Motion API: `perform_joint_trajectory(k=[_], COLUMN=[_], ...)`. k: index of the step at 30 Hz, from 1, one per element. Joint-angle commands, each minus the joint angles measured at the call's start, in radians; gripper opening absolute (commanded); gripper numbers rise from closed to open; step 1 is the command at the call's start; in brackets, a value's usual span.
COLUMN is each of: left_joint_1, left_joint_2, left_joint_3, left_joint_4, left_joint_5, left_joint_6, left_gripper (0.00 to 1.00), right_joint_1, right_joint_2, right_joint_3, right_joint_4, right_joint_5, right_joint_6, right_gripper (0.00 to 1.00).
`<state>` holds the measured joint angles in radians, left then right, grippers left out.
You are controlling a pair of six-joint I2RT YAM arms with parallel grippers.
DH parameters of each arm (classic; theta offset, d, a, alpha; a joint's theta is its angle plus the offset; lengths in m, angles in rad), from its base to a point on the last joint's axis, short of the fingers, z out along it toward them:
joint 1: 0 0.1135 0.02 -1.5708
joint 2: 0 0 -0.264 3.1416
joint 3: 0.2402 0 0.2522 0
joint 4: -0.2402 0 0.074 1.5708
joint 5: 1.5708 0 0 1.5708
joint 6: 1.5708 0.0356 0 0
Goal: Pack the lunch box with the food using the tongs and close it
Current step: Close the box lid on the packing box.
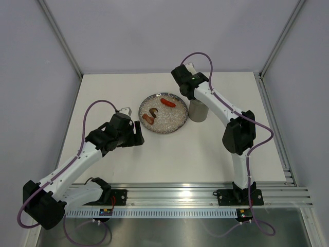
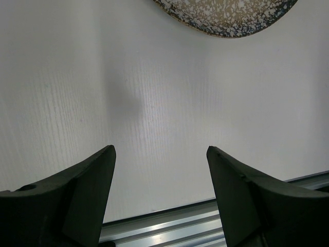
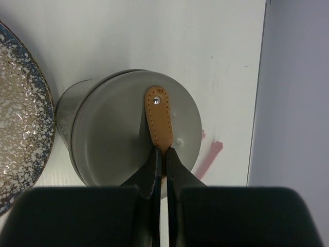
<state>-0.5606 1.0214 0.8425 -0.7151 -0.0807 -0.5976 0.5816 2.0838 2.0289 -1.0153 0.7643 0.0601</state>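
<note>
The lunch box stands upright just right of the glittery plate. In the right wrist view a flat grey lid with an orange leather strap covers its mouth, and the canister wall shows at the left. My right gripper is shut on the strap's near end; I cannot tell whether the lid rests on the rim. The food lies on the plate: a red sausage and brown pieces. Pale pink tongs poke out from behind the lid on the table. My left gripper hangs open over bare table, left of the plate.
The plate's rim shows at the top of the left wrist view. An aluminium rail runs along the near table edge. The enclosure's right wall stands close beyond the lunch box.
</note>
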Motion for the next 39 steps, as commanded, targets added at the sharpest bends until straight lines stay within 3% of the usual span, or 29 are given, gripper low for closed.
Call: perform_joint_trajectory(k=[1, 7, 12, 18, 29, 39], left_joint_1=[0.005, 0.005, 0.004, 0.005, 0.005, 0.005], left_joint_2=[0.005, 0.005, 0.005, 0.002, 0.02, -0.044], left_joint_3=[0.009, 0.007, 0.006, -0.016, -0.01, -0.032], left_joint_4=[0.04, 0.036, 0.034, 0.045, 0.043, 0.048], left_joint_5=[0.018, 0.015, 0.013, 0.019, 0.032, -0.022], left_joint_6=[0.019, 0.021, 0.019, 0.009, 0.016, -0.011], left_gripper=[0.76, 0.76, 0.76, 0.76, 0.76, 0.76], right_joint_1=[-0.012, -0.016, -0.017, -0.025, -0.058, -0.129], right_joint_2=[-0.024, -0.022, -0.025, -0.022, -0.053, -0.057], right_joint_3=[-0.021, -0.03, -0.01, 0.056, 0.149, 0.204], right_joint_4=[0.012, 0.017, 0.015, 0.004, -0.003, 0.001], right_joint_5=[-0.068, -0.085, -0.077, -0.082, -0.155, -0.326], right_joint_6=[0.026, 0.03, 0.029, -0.003, -0.003, 0.089], right_gripper=[0.0, 0.0, 0.3, 0.4, 0.52, 0.47])
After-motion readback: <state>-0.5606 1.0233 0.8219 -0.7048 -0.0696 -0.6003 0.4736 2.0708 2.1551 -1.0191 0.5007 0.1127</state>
